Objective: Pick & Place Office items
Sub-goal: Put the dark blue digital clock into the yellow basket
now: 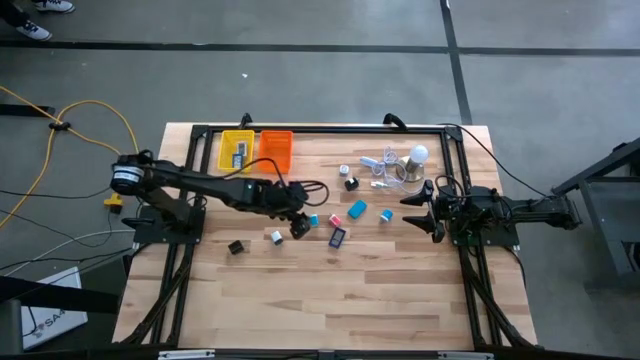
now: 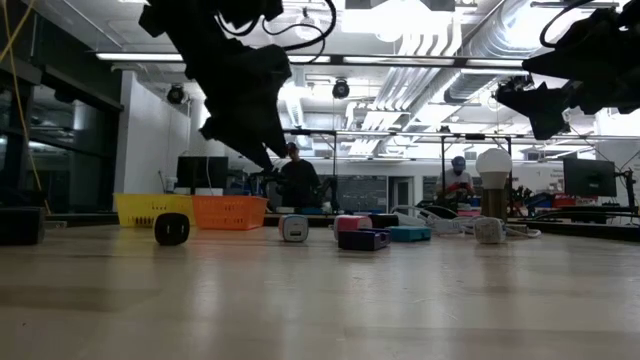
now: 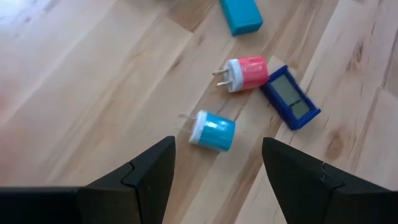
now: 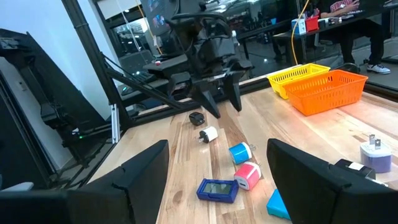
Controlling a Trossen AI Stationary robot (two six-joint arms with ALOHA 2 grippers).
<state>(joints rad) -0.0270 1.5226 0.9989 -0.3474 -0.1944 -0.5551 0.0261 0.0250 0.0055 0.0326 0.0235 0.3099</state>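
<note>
**Left gripper poised over the blue plug adapter**

High view: the left gripper (image 1: 300, 222) is being held over the middle of the wooden table (image 1: 330, 300), among scattered office items, while the right gripper (image 1: 425, 210) is being kept waiting, fingers spread, near the light bulb (image 1: 419, 155). Yellow bin (image 1: 237, 150) and orange bin (image 1: 276, 148) are sitting at the far edge.

Low view: the left gripper (image 2: 262, 150) is being carried clear above the tabletop, not touching anything.

Left wrist view: the fingers (image 3: 152, 171) are being held apart and empty. The blue plug adapter (image 3: 213, 130) is lying just ahead, roughly centred between them, its long axis running nearly across the gap, prongs toward one finger. The pink plug adapter (image 3: 247, 73) and a dark-blue display unit (image 3: 290, 97) are lying just beyond.

Right wrist view: the blue adapter (image 4: 239, 153) is being seen closer to the left arm, which is judged better placed; a straight descent seems called for.
</note>
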